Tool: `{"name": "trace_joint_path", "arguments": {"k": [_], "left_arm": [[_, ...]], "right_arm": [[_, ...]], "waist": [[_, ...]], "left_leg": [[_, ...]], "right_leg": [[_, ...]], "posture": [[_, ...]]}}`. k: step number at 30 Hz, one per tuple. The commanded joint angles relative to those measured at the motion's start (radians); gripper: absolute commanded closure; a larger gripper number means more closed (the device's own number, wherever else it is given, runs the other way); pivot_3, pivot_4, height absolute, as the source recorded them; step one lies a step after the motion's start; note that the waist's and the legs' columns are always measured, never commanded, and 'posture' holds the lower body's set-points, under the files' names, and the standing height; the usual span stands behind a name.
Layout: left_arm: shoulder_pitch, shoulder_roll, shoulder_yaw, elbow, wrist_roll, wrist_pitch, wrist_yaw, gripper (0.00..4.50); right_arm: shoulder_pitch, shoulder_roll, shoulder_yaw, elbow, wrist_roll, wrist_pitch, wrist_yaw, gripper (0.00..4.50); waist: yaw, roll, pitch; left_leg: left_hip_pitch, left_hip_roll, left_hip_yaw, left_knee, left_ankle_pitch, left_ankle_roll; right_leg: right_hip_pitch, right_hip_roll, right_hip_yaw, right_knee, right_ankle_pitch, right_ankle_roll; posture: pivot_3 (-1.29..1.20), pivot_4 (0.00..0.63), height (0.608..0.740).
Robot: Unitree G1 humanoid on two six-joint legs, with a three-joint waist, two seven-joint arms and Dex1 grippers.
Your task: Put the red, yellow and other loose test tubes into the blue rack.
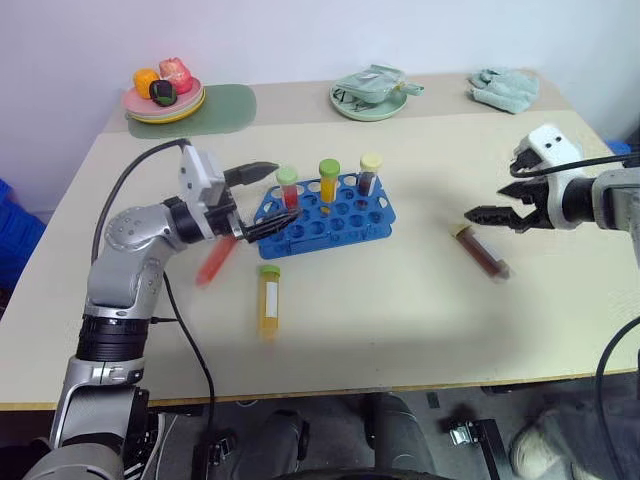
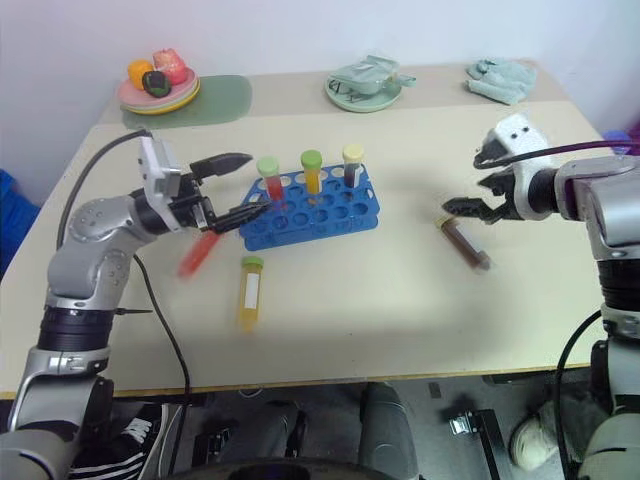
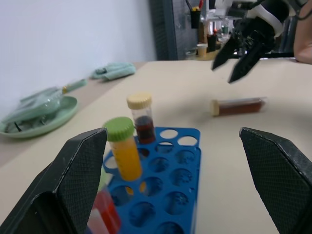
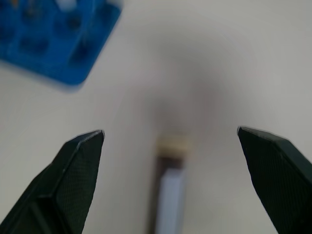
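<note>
Nearest the lens: yellow tube (image 1: 269, 300) with green cap, flat on the table (image 1: 400, 330), just in front of the blue rack (image 1: 330, 215). Beside it toward the left arm, a red tube (image 1: 215, 262), blurred, apparently loose below the left gripper (image 1: 258, 200); whether falling or lying, cannot tell. Left gripper spread wide, gripping nothing, poised level at the rack's left end. Upright in the rack's back row: a red tube with green cap (image 1: 289, 186), a yellow tube with green cap (image 1: 328, 180), a dark tube with pale cap (image 1: 369, 173). Well apart on the right, a dark brown tube (image 1: 482, 251) lying flat, pale cap toward the right gripper (image 1: 497, 216), which hangs tilted down just above that cap, fingers wide, empty.

Step in hand, by the look of it: right-arm approach to the brown tube. Next move likely calls for lowering to straddle the tube, closing, then carrying it to a free hole. Three tubes not yet racked.
</note>
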Motion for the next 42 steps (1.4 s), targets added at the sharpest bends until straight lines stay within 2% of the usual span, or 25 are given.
{"name": "trace_joint_path", "arguments": {"k": [1,4,10,20,25,28,33,34,39,42], "left_arm": [[0.013,0.016,0.012,-0.076,-0.034,0.027,-0.004,0.06],[0.041,0.026,0.016,-0.136,-0.057,0.069,0.004,0.06],[0.121,0.069,0.052,-0.251,-0.114,0.147,0.016,0.06],[0.273,0.178,0.15,-0.363,-0.256,0.279,0.007,0.06],[0.316,0.203,0.194,-0.391,-0.328,0.339,0.021,0.06],[0.334,0.211,0.198,-0.399,-0.323,0.331,0.023,0.0],[0.337,0.21,0.198,-0.392,-0.319,0.32,0.022,0.0],[0.337,0.209,0.197,-0.39,-0.318,0.317,0.022,0.0],[0.331,0.207,0.187,-0.368,-0.296,0.288,0.01,0.0],[0.326,0.21,0.189,-0.345,-0.286,0.266,-0.001,0.0]], "right_arm": [[-0.034,-0.041,0.112,-0.013,-0.005,0.079,0.019,0.0],[-0.055,-0.031,0.192,0.094,-0.058,0.048,-0.003,0.0],[-0.173,0.055,0.276,0.34,-0.139,-0.016,-0.022,0.0],[-0.243,0.176,0.327,0.546,-0.222,-0.114,0.012,0.0],[-0.246,0.207,0.329,0.628,-0.267,-0.17,0.023,0.0],[-0.239,0.22,0.329,0.649,-0.288,-0.196,0.035,0.88],[-0.254,0.242,0.308,0.674,-0.316,-0.209,0.041,3.36],[-0.257,0.241,0.304,0.669,-0.321,-0.21,0.046,3.68],[-0.247,0.201,0.247,0.535,-0.29,-0.231,0.099,3.72],[-0.165,0.164,0.104,0.314,-0.18,-0.269,0.156,3.72]], "waist": [[0.0,0.0,0.0],[0.002,0.0,0.0],[-0.004,0.0,0.0],[-0.002,0.0,0.0],[-0.004,-0.002,-0.001],[-0.005,-0.003,-0.002],[-0.007,-0.003,-0.002],[-0.008,-0.003,-0.002],[-0.009,-0.002,-0.001],[-0.008,0.0,0.0]], "left_leg": [[0.0,0.0,0.0,0.0,0.0,0.0],[0.0,0.0,0.0,0.0,0.0,0.0],[-0.001,0.0,0.001,0.0,0.0,0.0],[-0.001,0.0,0.001,-0.001,0.0,0.0],[0.0,0.0,0.001,0.0,0.0,0.0],[0.001,0.001,0.002,0.0,0.0,0.0],[0.001,0.001,0.001,0.0,0.0,0.0],[0.001,0.001,0.001,0.0,0.0,0.0],[0.0,0.001,0.001,-0.001,-0.001,0.0],[-0.001,0.001,0.001,-0.001,-0.001,0.0]], "right_leg": [[0.0,0.0,0.0,0.0,0.0,0.0],[0.0,0.0,0.0,0.0,0.0,0.0],[-0.002,0.0,0.001,0.0,0.001,0.001],[-0.002,0.001,0.001,0.0,0.001,0.001],[-0.001,0.001,0.001,0.0,0.001,0.0],[0.0,0.001,0.001,0.0,0.001,0.0],[0.0,0.002,0.001,0.0,0.001,0.0],[0.0,0.002,0.001,0.0,0.001,0.0],[-0.001,0.002,0.001,0.0,0.001,0.0],[-0.003,0.002,0.001,0.0,0.001,0.0]], "posture": [[0.0,0.15,0.74],[0.0,0.15,0.74],[0.0,0.15,0.74],[0.0,0.15,0.74],[0.0,0.15,0.74],[0.0,0.15,0.74],[0.0,0.15,0.74],[0.0,0.15,0.74],[0.0,0.15,0.74],[0.0,0.15,0.74]]}}
